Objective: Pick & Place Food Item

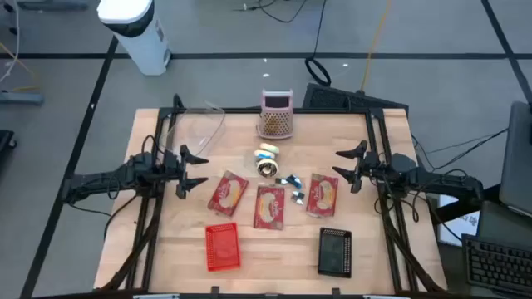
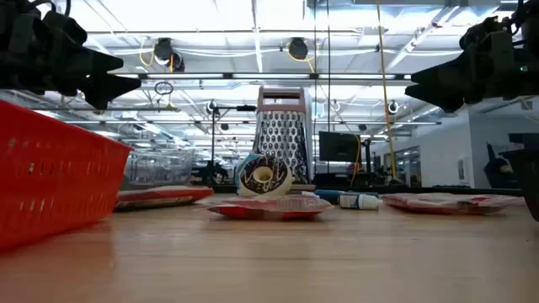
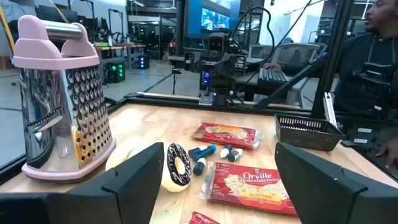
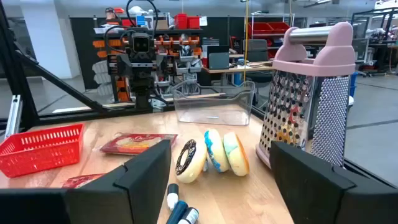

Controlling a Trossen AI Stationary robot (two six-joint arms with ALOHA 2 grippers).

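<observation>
- Three flat red popcorn packets lie in a loose row just in front of the box grater: the left packet, the middle packet and the right packet. The middle one reads "Orville" with "Butter" beneath.
- Three toy doughnuts stand on edge side by side between the grater and the packets: one with dark chocolate icing, one with blue icing, one in pale green and orange.
- A few small blue-and-white tubes lie just beside the doughnuts, toward the right packet.
- The grater is a single upright steel one with a pink handle and pink base, at the far edge of the table.
- Three containers: a clear plastic tub left of the grater, a red mesh basket in front of the left packet, a black mesh basket in front of the right packet. Nothing shows inside any of them.
- The left gripper hovers left of the left packet, jaws spread, holding nothing.
- The right gripper hovers right of the right packet, jaws spread, holding nothing.
</observation>
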